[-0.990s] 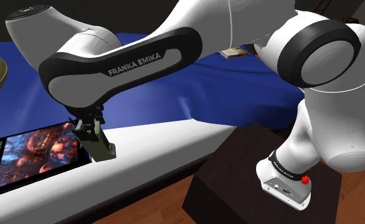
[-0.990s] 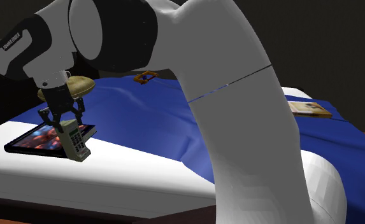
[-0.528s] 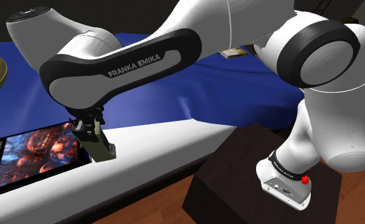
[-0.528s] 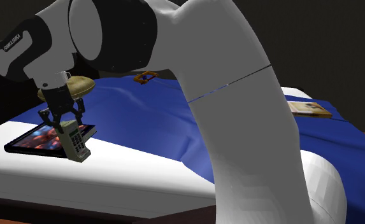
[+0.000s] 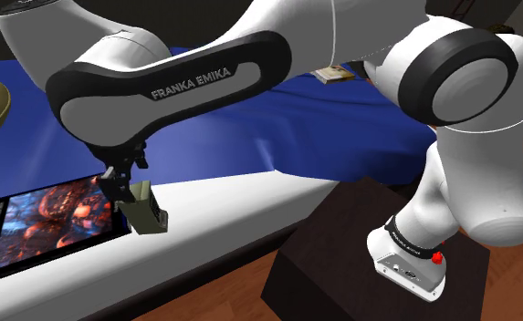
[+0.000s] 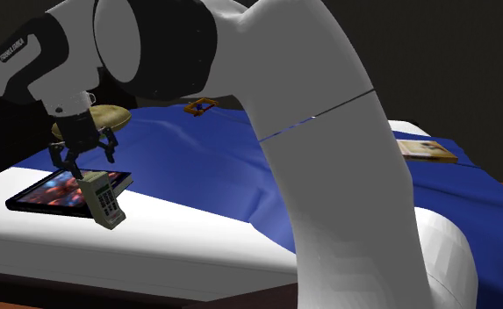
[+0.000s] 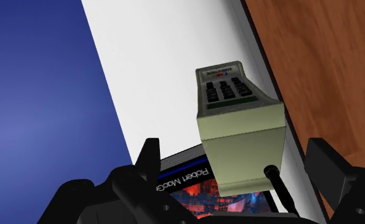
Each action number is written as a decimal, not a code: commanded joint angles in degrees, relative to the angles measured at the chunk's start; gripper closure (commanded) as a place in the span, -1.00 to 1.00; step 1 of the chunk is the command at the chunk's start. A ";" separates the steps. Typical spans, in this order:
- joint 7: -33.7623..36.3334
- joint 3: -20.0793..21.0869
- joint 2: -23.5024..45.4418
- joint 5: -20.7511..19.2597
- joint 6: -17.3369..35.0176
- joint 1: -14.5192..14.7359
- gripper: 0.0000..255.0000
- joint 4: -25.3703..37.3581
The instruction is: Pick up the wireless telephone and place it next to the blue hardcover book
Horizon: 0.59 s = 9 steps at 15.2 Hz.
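The pincer (image 6: 82, 156) hangs over the near edge of the bed (image 6: 197, 237). Its two black fingers stand wide apart. The phone (image 7: 235, 121) sits in the gap between them, but the fingers do not touch it, so the pincer holds nothing.

The phone is pale grey-green with rows of dark buttons and a short black stick at its top end. In the second exterior view the phone (image 6: 104, 200) is just under the pincer, and it tilts. Its low end is on the white part of the bed. It is right beside the blue book (image 6: 52, 189), at the book's edge. I cannot tell if the two touch.

The book lies flat on the white sheet. Its cover has a red and orange picture. In the shoulder view the pincer (image 5: 120, 182) is just above the phone (image 5: 146, 210), with the book (image 5: 49, 219) on the shoulder view's left.

Farther back, on the blue blanket (image 6: 240, 167), lie a round tan thing (image 6: 100, 116), a small orange thing (image 6: 198, 107) and another book (image 6: 427, 149), all well apart from the phone.
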 commanded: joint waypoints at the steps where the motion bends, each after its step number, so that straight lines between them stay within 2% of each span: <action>1: -0.15 0.09 -0.40 0.14 -3.25 0.19 -1.00 2.83; 2: -0.22 0.12 -0.40 0.18 -4.77 0.30 -1.00 4.35; 9: -0.22 0.12 -0.40 0.18 -4.77 0.30 -1.00 4.35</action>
